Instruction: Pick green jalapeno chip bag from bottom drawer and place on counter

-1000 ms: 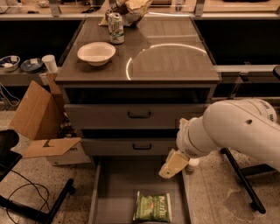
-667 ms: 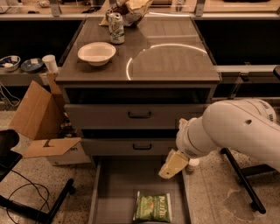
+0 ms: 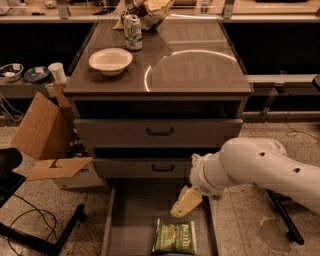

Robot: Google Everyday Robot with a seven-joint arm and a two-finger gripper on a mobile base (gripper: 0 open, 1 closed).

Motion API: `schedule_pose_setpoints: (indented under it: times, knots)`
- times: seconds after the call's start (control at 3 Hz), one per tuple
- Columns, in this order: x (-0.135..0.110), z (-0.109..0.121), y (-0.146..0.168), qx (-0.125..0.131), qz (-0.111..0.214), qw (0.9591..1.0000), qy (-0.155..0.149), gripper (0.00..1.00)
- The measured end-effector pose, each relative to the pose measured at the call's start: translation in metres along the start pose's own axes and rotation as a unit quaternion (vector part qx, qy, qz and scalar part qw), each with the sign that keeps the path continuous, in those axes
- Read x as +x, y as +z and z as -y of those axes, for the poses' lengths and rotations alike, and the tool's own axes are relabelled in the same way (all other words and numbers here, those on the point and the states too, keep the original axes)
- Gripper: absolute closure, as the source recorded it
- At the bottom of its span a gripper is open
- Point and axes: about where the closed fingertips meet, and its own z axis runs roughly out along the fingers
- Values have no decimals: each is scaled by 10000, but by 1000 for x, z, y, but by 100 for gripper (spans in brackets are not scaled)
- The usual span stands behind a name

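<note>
The green jalapeno chip bag lies flat on the floor of the open bottom drawer, near its front right. My gripper hangs on the white arm just above and behind the bag, apart from it, pointing down to the left. The counter is the grey-brown cabinet top with a curved light reflection, above the two closed drawer fronts.
On the counter stand a white bowl, a green-and-white soda can and a tan wrinkled bag. An open cardboard box sits left of the cabinet. A black stand leg and cables lie on the floor at the left.
</note>
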Motion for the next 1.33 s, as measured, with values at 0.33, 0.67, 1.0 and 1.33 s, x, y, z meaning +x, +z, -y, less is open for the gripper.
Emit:
schedule_pose_setpoints:
  times: [0.33, 0.67, 1.0, 1.33]
  knots:
    - [21, -11, 72, -271, 301, 9991, 154, 0]
    - [38, -5, 139, -282, 540, 9979, 220, 0]
    - [63, -1, 210, -412, 575, 9970, 318, 0]
    - [63, -1, 210, -412, 575, 9970, 318, 0]
